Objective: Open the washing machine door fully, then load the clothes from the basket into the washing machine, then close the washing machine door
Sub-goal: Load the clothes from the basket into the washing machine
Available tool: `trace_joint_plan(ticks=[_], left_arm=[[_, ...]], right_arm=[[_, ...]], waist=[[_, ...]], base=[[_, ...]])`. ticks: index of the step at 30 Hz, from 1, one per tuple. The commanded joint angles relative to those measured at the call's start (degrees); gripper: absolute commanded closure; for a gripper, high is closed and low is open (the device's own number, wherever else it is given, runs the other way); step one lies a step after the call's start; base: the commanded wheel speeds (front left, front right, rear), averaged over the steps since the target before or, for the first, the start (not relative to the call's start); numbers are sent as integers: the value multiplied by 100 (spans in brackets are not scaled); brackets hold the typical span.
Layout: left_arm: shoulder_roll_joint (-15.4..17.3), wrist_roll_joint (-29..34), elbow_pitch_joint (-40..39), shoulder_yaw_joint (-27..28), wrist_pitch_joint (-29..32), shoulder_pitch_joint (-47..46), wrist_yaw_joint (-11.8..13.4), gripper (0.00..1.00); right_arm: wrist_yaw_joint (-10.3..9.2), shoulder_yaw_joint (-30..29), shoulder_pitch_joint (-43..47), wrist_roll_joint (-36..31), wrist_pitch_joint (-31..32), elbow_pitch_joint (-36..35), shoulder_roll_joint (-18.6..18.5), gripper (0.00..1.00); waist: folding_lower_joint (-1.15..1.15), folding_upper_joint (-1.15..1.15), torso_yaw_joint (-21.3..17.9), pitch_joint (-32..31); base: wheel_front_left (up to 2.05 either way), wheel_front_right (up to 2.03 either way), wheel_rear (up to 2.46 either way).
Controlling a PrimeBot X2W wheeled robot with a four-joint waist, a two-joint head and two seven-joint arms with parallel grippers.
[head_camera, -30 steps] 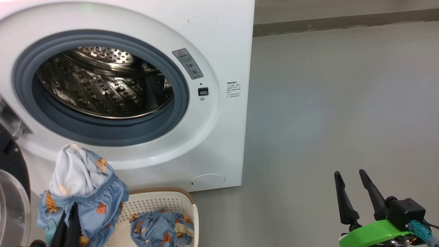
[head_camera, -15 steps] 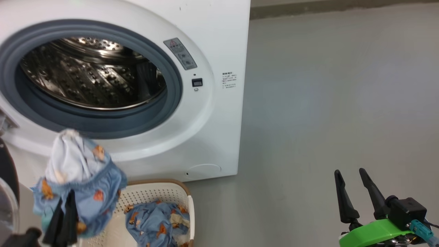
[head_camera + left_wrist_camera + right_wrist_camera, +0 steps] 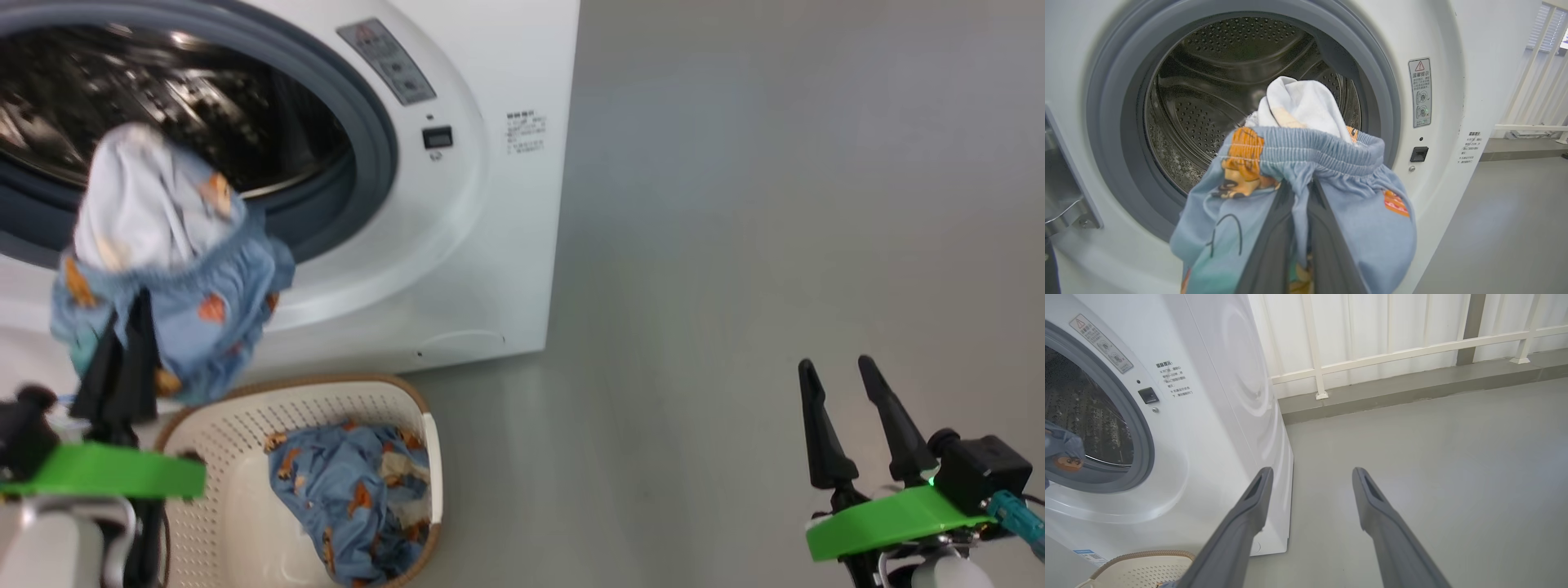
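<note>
The white washing machine [image 3: 473, 212] stands with its steel drum [image 3: 1216, 81] exposed. My left gripper [image 3: 124, 327] is shut on a bundle of the clothes [image 3: 171, 245], light blue with orange bears and a white part on top. It holds the bundle in front of the lower part of the grey ring [image 3: 1114, 134], outside the drum. More of the clothes [image 3: 351, 490] lie in the cream basket [image 3: 326, 390] on the floor below. My right gripper [image 3: 836, 362] hangs open over bare floor to the right. The washing machine door is out of view past the left edge; its metal hinge [image 3: 1069, 204] shows.
Grey floor [image 3: 735, 245] stretches right of the machine. A white railing [image 3: 1392, 351] and a low kerb run along the back. A warning sticker [image 3: 1419, 92] and a small black latch [image 3: 1419, 154] sit right of the opening.
The head camera has tilted down. My left gripper has carried the bundle forward to the lower rim of the ring. The right gripper keeps its place, open.
</note>
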Motion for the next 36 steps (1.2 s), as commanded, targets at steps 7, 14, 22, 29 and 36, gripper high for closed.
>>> trace_joint_plan(ticks=[7, 14, 22, 29, 36], left_arm=[[589, -272, 227, -39, -51, -1070, -18, 100], [958, -518, 689, -205, -51, -1948, -18, 100], [1420, -884, 1533, -686, -51, -3136, -18, 100], [1678, -1191, 2307, -1399, -49, -4345, -18, 100], [1757, -1398, 2795, -1862, 46, -5075, -18, 100]], right_arm=[[16, 217, -335, 33, -28, -325, -39, 0], [16, 240, -480, 27, -28, -501, -39, 0], [16, 420, -730, 78, -28, -600, -39, 0], [16, 599, -824, 177, -28, -554, -39, 0], [16, 714, -805, 258, -28, -534, -39, 0]], waist=[[0, 0, -224, 872], [0, 0, -273, 1502], [0, 0, -334, 2108], [0, 0, -478, 2392], [0, 0, -646, 2547]], base=[[0, 0, 0], [0, 0, 0], [0, 0, 0], [0, 0, 0], [0, 0, 0]])
